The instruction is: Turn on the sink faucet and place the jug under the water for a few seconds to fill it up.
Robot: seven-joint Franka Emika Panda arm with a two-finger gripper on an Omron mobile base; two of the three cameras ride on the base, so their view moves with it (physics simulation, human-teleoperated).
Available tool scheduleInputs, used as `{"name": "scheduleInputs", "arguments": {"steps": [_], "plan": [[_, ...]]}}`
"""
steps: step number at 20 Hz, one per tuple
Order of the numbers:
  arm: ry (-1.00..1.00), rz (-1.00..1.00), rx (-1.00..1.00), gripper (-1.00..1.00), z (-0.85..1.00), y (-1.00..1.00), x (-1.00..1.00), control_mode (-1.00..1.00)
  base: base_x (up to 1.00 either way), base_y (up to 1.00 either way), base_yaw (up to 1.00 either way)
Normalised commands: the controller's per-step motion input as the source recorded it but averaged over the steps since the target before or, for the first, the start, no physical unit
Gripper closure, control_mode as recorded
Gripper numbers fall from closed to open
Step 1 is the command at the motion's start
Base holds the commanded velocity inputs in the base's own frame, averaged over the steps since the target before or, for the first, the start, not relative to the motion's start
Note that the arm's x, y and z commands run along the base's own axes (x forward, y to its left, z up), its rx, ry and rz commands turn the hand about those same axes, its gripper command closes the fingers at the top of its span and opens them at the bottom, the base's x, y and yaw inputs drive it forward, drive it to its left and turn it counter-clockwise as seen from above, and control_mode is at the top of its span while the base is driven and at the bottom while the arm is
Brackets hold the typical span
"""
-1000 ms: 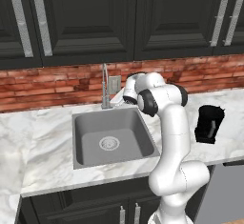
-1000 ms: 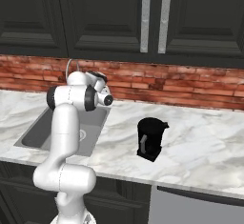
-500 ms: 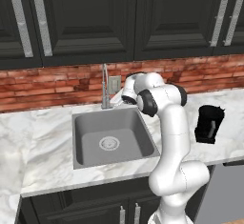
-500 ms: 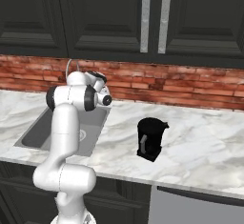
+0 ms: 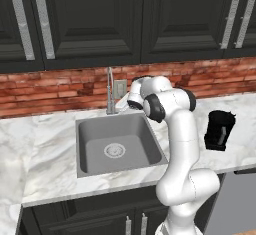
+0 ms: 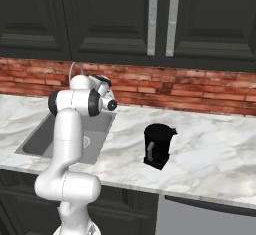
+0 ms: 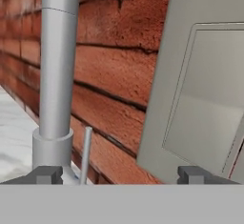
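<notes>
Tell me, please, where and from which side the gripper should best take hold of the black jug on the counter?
Probably around the jug's round body, coming from the sink side with the fingers level. It stands upright on the marble counter, apart from everything, and its handle faces the counter's front edge, so the sides look free. The gripper, open, is at the faucet.

2 base views show the sink point(image 5: 117, 149) from the front; the hand view faces the brick wall point(image 7: 114, 66) closely.

Dark cabinet doors point(image 5: 90, 19) with long silver handles point(image 6: 152, 21) hang above a red brick wall point(image 5: 55, 86) bearing a grey outlet plate point(image 7: 205, 89); white marble counter point(image 6: 210, 154) runs below it.
</notes>
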Motion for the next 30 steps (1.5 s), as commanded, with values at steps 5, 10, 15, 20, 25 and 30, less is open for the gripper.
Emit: {"name": "scheduleInputs", "arguments": {"steps": [5,10,15,20,25,30], "plan": [[0.01,0.00,0.00,1.00,-0.20,0.41,0.21,-1.00,0.00,0.00,0.00],[0.00,-0.03,0.00,1.00,-0.06,0.35,0.31,-1.00,0.00,0.00,0.00],[0.00,-0.07,0.00,1.00,-0.01,0.26,0.34,-1.00,0.00,0.00,0.00],[0.04,-0.11,0.02,1.00,0.00,0.02,0.42,-1.00,0.00,0.00,0.00],[0.06,-0.16,0.01,1.00,-0.02,-0.01,0.43,-1.00,0.00,0.00,0.00],[0.06,-0.16,0.03,1.00,-0.07,-0.03,0.41,-1.00,0.00,0.00,0.00]]}}
